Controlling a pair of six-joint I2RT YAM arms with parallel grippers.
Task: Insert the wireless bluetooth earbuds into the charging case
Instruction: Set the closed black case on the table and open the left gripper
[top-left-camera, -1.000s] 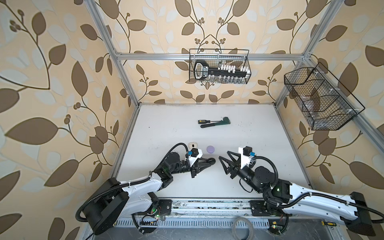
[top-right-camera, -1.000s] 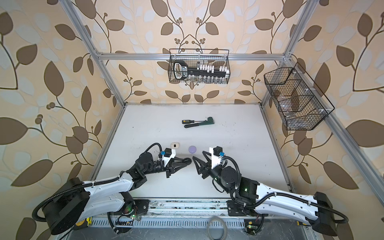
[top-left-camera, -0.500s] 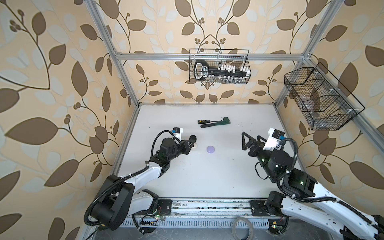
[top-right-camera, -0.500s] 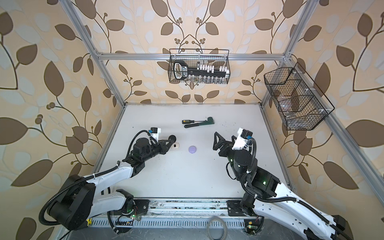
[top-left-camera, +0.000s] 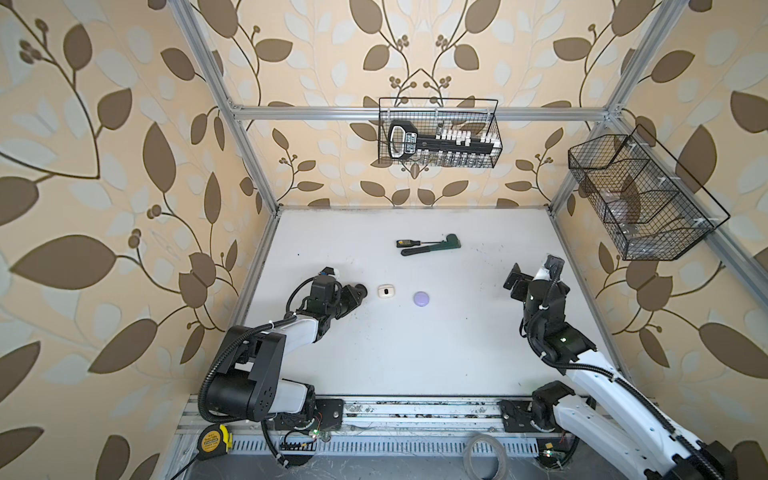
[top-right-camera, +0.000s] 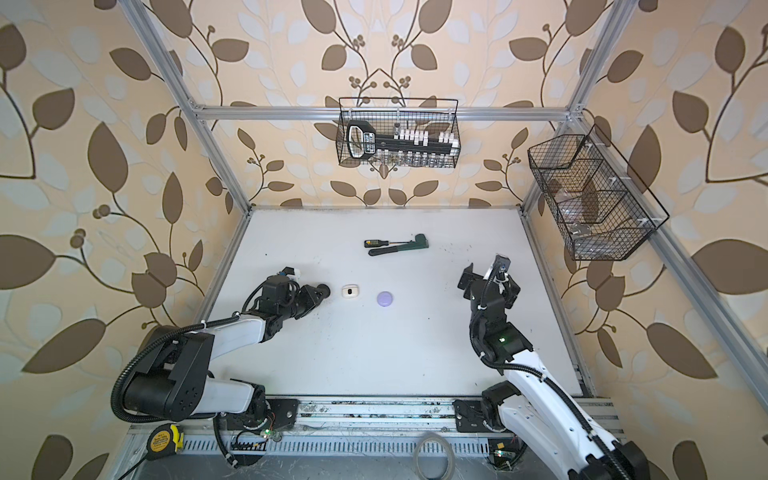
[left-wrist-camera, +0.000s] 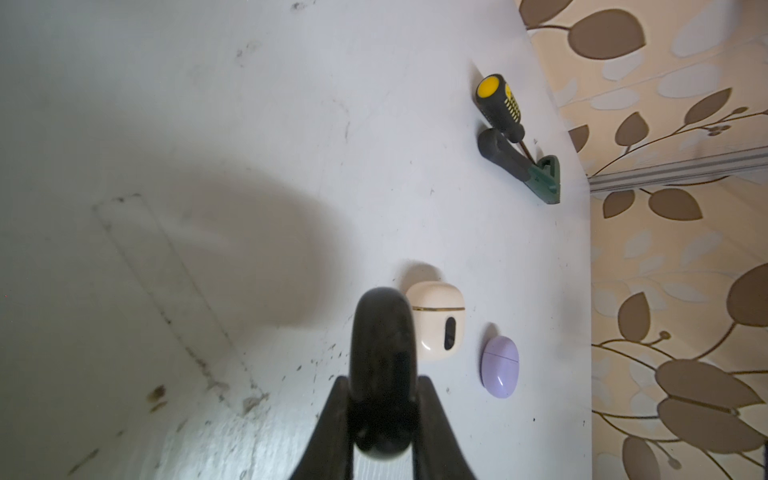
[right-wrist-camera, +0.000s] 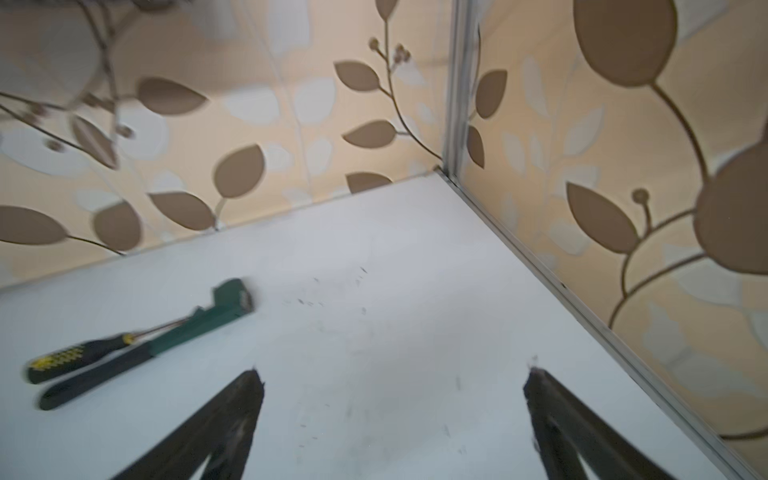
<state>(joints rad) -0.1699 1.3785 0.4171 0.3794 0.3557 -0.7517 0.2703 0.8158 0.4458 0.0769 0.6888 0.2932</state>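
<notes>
White counter (top-left-camera: 415, 357), scuffed. Glossy black oval plastic charging case (left-wrist-camera: 382, 328): clenched in left claw (left-wrist-camera: 381, 380), near left edge. Cream rounded plastic case (left-wrist-camera: 440, 320): gold seam, dark oval window, shut, just beside. Lavender oval plastic case (left-wrist-camera: 500, 365): shut, mid-counter. Right claw (right-wrist-camera: 392, 380): released, empty, near right edge.

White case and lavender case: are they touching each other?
Apart. In both top views a strip of bare table shows between the white case and the lavender case; the left wrist view shows the same gap.
</notes>
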